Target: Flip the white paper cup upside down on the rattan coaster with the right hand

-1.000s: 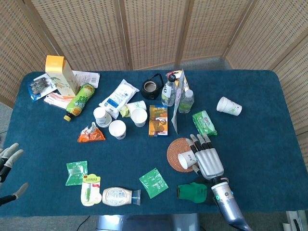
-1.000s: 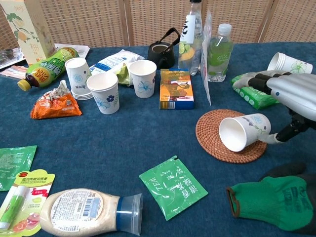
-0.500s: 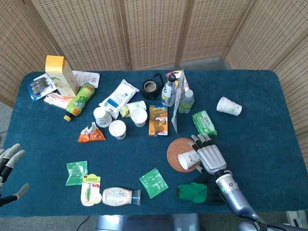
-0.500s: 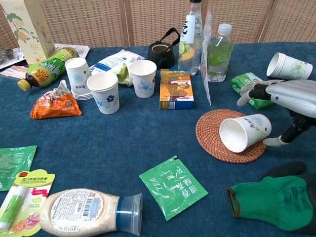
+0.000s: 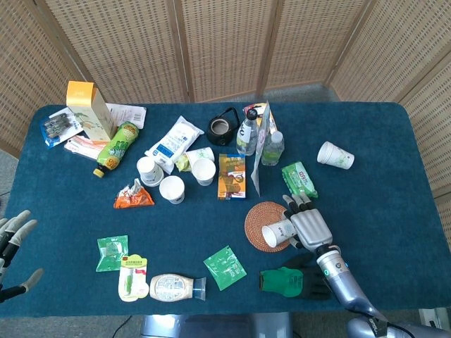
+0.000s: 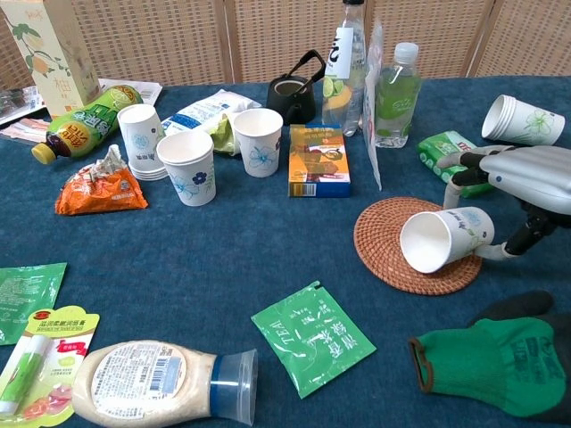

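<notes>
The white paper cup point(image 5: 275, 231) point(image 6: 443, 239) lies on its side on the right part of the round rattan coaster point(image 5: 256, 218) point(image 6: 384, 236), mouth facing front-left. My right hand point(image 5: 310, 227) point(image 6: 526, 169) is just right of the cup's base. Its fingers point(image 6: 464, 169) curl down behind the cup's far side. The thumb point(image 6: 513, 242) reaches in low and touches the cup's bottom. Nothing is gripped. My left hand point(image 5: 13, 243) hangs off the table's left front edge with fingers spread, holding nothing.
A green glove point(image 5: 285, 280) point(image 6: 486, 361) lies in front of the right hand. A green tea packet point(image 6: 312, 337) sits front-left of the coaster. A green wipes pack point(image 5: 299, 179) lies behind it, another cup point(image 6: 522, 119) on its side far right, bottles and standing cups behind.
The right hand's fingers went from straight to curled down behind the cup's far side, and the hand drew back slightly to the right. The cup shifted a little right on the coaster.
</notes>
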Available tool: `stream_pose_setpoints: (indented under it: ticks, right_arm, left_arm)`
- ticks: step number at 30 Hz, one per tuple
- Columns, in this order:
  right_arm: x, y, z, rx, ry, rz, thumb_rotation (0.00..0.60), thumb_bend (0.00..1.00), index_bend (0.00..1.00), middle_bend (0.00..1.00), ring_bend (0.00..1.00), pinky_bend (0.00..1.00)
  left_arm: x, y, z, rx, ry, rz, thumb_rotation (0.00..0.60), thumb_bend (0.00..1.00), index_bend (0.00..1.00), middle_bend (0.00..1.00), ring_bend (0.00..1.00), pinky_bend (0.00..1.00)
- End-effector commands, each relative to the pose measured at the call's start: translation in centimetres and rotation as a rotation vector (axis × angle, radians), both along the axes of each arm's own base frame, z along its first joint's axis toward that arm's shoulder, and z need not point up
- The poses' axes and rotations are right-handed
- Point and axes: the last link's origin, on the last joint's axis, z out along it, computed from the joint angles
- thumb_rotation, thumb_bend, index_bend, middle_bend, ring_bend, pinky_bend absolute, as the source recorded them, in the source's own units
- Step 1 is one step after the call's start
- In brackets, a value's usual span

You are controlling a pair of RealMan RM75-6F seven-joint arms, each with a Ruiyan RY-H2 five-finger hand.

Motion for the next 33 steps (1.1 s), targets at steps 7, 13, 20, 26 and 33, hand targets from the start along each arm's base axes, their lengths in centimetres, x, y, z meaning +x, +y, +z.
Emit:
stream_pose_setpoints:
  ticks: [7,13,20,26,33]
  right_arm:
    - [-0.1,0.6,0.6,-0.090,0.032,0.081,0.600,0.32,0.42,0.00,0.00,0.00]
    - [0.0,1.2,1.4,-0.244,0.116,0.193,0.600,0.33,0.42,0.00,0.00,0.00]
    - [0.0,1.1,1.6,-0.383,0.223,0.317,0.600,0.35,0.42,0.00,0.00,0.00]
    - [-0.3,1.0,1.0,-0.430,0.301,0.378,0.600,0.35,0.41,0.00,0.00,0.00]
    - [-0.2,1.2,0.5,-0.474,0.367,0.440,0.600,0.38,0.41,0.00,0.00,0.00]
  left_arm:
    - [0.0,0.0,0.0,0.000,0.002,-0.001,0.600,0.33,0.00,0.00,0.00,0.00]
    - [0.1,-0.1,-0.1,-0.002,0.003,-0.003,0.600,0.33,0.00,0.00,0.00,0.00]
    - [0.1,-0.1,-0.1,-0.001,0.004,-0.003,0.600,0.33,0.00,0.00,0.00,0.00]
    - [0.0,-0.1,-0.2,-0.006,0.004,-0.002,0.600,0.33,0.00,0.00,0.00,0.00]
    - [0.0,-0.1,-0.1,-0.005,0.001,-0.001,0.600,0.33,0.00,0.00,0.00,0.00]
